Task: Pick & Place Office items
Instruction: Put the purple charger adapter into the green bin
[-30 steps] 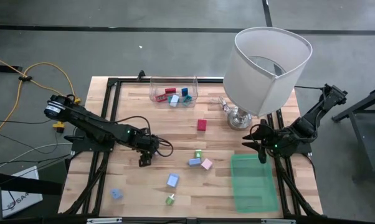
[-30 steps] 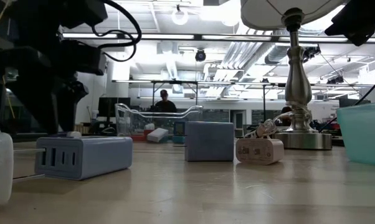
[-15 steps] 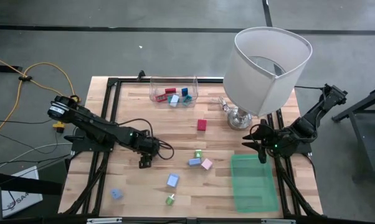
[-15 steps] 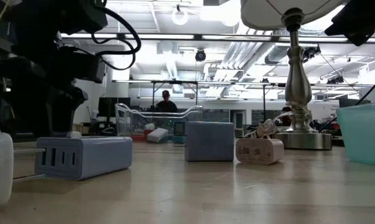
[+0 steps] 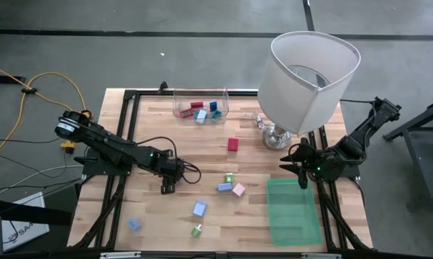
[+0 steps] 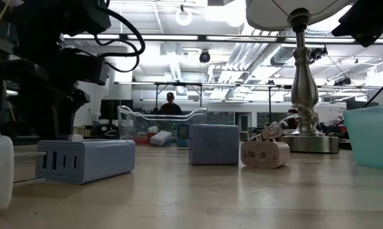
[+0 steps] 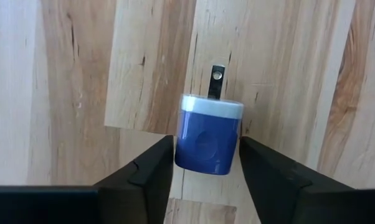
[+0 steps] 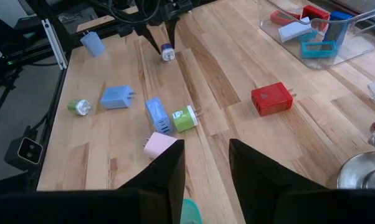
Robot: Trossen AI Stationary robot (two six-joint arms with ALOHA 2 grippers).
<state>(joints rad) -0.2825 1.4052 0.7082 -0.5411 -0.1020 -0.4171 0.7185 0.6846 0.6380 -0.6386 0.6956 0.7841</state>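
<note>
Blue plug adapter on the bare wood of the table, left-centre, left gripper clamped on its two sides, right gripper idle near the lamp base, fingers apart, holding nothing

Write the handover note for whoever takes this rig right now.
Left gripper: down at the table, jaws against both sides of a dark blue charger.
Right gripper: idle by the lamp, holding nothing.
Done: several pieces sit in the clear bin.
Left: the green tray looks empty; a red charger, pink charger and blue and green ones remain on the table.
</note>
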